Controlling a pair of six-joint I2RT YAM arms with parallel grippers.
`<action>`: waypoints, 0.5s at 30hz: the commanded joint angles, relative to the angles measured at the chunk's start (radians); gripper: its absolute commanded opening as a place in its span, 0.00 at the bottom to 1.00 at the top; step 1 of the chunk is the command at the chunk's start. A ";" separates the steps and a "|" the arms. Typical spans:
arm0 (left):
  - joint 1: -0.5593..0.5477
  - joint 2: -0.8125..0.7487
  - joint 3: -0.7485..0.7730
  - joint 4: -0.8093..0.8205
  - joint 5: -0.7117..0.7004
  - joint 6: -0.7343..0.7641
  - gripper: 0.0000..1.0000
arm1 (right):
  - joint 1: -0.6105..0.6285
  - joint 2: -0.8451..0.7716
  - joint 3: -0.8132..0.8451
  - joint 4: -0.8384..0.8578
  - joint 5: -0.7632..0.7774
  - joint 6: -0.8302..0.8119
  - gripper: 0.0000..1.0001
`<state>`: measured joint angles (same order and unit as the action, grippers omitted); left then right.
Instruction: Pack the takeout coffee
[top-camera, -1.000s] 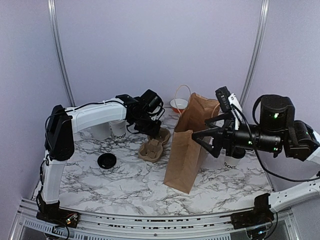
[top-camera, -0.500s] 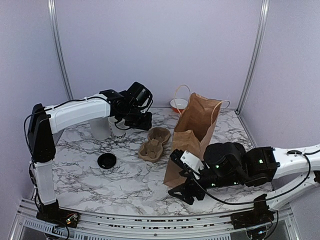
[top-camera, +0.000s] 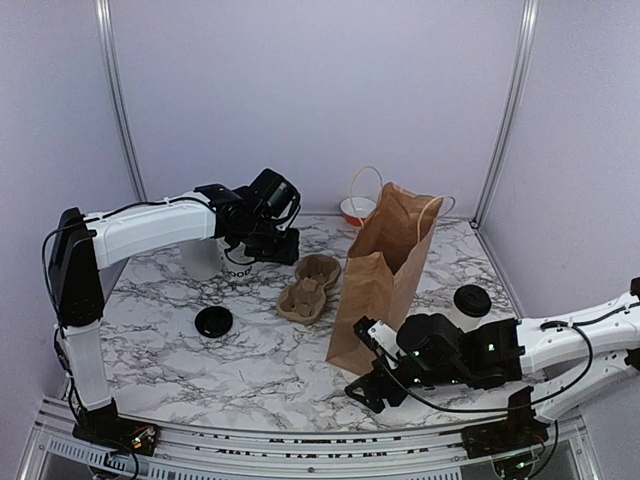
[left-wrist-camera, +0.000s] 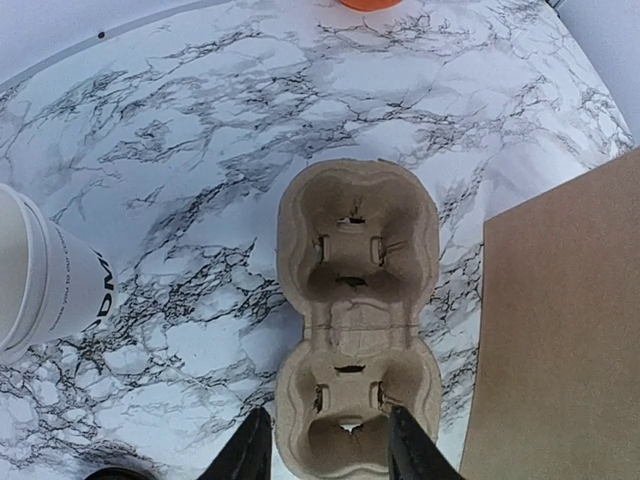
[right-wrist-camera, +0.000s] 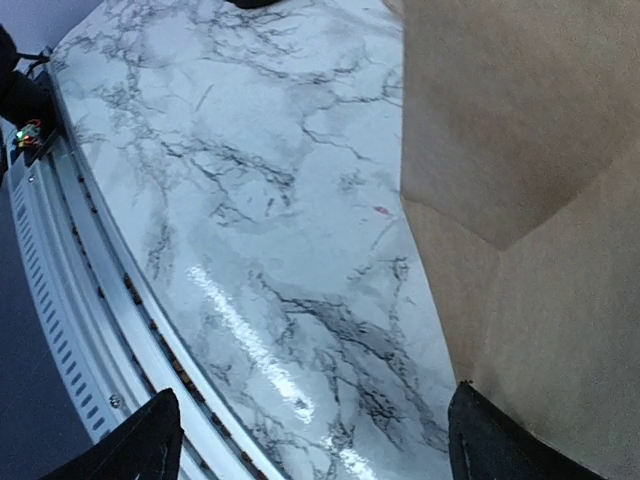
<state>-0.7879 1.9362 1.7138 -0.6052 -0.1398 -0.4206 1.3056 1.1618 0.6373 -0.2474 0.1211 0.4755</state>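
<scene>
The takeout coffee (top-camera: 471, 303) stands lidded on the counter (top-camera: 250, 370) right of the bag (top-camera: 385, 270), not yet packed. The left tool (left-wrist-camera: 328, 412) and right tool (right-wrist-camera: 312, 395) gape empty.

The takeout coffee (top-camera: 471, 301) has its lower part hidden behind the right arm (top-camera: 560, 345). The left wrist view's edge cuts off a white cup (left-wrist-camera: 45, 285), leaving its lettering incomplete.
</scene>
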 joint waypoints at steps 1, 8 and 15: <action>0.004 -0.065 -0.037 0.014 -0.016 -0.008 0.41 | -0.104 0.031 -0.031 0.078 0.007 0.013 0.89; 0.004 -0.090 -0.137 0.046 -0.009 -0.030 0.41 | -0.312 0.094 -0.026 0.103 -0.002 -0.015 0.89; 0.004 -0.107 -0.253 0.102 0.009 -0.062 0.41 | -0.526 0.201 0.046 0.084 0.005 -0.041 0.89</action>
<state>-0.7879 1.8679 1.5089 -0.5465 -0.1390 -0.4576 0.8684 1.3174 0.6136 -0.1726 0.1184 0.4580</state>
